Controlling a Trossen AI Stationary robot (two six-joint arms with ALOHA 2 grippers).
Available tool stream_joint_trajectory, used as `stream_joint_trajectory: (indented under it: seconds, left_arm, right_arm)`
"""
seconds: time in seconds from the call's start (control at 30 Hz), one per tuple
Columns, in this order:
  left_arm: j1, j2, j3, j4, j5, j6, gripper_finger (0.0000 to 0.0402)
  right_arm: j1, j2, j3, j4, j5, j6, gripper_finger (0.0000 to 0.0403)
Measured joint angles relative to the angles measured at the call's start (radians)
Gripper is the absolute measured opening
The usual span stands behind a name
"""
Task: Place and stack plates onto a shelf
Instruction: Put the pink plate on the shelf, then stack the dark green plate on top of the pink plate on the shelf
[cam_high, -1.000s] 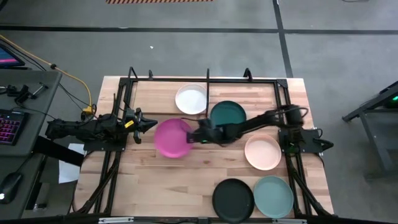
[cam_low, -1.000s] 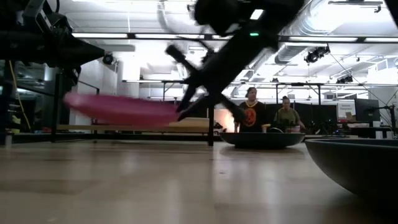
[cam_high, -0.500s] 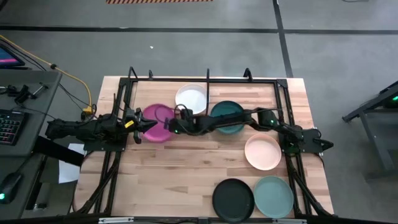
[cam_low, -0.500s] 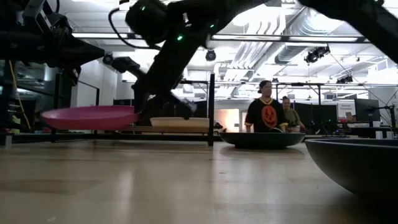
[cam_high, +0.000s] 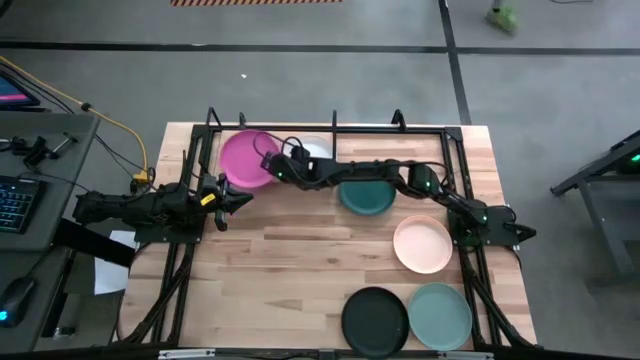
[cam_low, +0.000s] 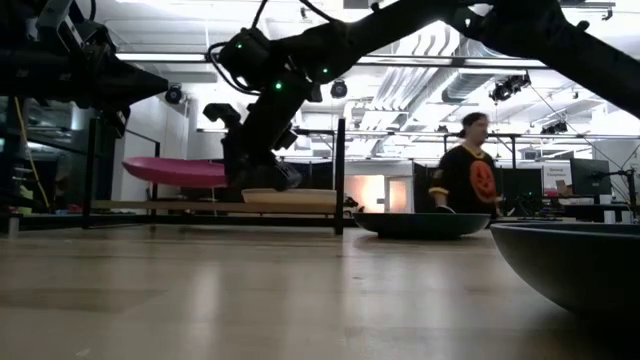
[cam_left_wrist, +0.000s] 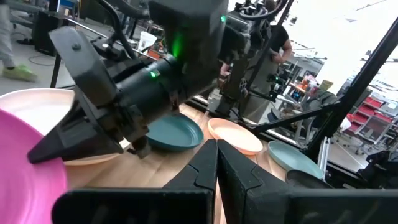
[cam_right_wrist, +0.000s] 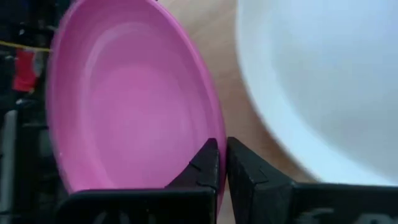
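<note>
My right gripper (cam_high: 273, 166) reaches across the table and is shut on the magenta pink plate (cam_high: 243, 157), which hangs level above the shelf's left half (cam_low: 175, 170). The shelf (cam_high: 333, 125) is a raised wooden board with black posts along the far edge. The white plate (cam_high: 318, 150) lies on the shelf, partly hidden under my right arm. On the table lie the dark teal plate (cam_high: 366, 195), the peach plate (cam_high: 422, 243), the black plate (cam_high: 374, 319) and the grey-green plate (cam_high: 439, 315). My left gripper (cam_high: 240, 199) waits shut at the table's left. My right gripper pinches the pink plate's rim (cam_right_wrist: 210, 127) between its two fingers, on the side of the plate toward the table's right. The fingers come in slanting down from the right. The plate is lifted clear, nearly level, above the shelf's board.
The white plate lies just right of the held plate, with the shelf's central divider post beyond it. My left arm (cam_high: 140, 208) lies along the left edge. A person (cam_low: 468, 175) walks in the room behind. Bare wood lies in the table's middle and near-left.
My right gripper, staying shut on the pink plate, has carried it from the table's middle toward the far left edge, over the shelf's left half. The plate, tilted at first, has levelled out and sits higher now. A person behind has walked to the right.
</note>
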Motion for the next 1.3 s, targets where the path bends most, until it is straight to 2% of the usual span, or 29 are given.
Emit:
stream_joint_trajectory:
  seconds: [0.3, 0.67, 0.77, 0.93, 1.03, 1.17, 1.23, 1.3]
  left_arm:
    - [0.000, 0.000, 0.000, 0.000, 0.000, 0.000, 0.0001]
    - [0.000, 0.000, 0.000, 0.000, 0.000, 0.000, 0.0001]
    - [0.000, 0.000, 0.000, 0.000, 0.000, 0.000, 0.0001]
    - [0.000, 0.000, 0.000, 0.000, 0.000, 0.000, 0.0001]
    - [0.000, 0.000, 0.000, 0.000, 0.000, 0.000, 0.0001]
    - [0.000, 0.000, 0.000, 0.000, 0.000, 0.000, 0.0001]
    - [0.000, 0.000, 0.000, 0.001, 0.000, 0.000, 0.0001]
    - [0.000, 0.000, 0.000, 0.001, 0.000, 0.000, 0.0001]
  right_arm:
    - [-0.012, 0.000, 0.000, 0.042, -0.015, -0.065, 0.0010]
    - [-0.017, 0.000, -0.001, 0.072, -0.019, -0.181, 0.0143]
    - [-0.024, 0.000, -0.001, 0.073, -0.022, -0.193, 0.0158]
    - [-0.033, -0.001, 0.051, 0.008, -0.011, -0.261, 0.0161]
    - [-0.032, -0.001, 0.131, -0.111, 0.012, -0.358, 0.0161]
    - [-0.020, -0.007, 0.252, -0.298, 0.022, -0.568, 0.0161]
    - [-0.005, -0.051, 0.210, -0.303, -0.009, -0.674, 0.0161]
    - [0.029, -0.100, 0.186, -0.359, -0.086, -0.750, 0.0161]
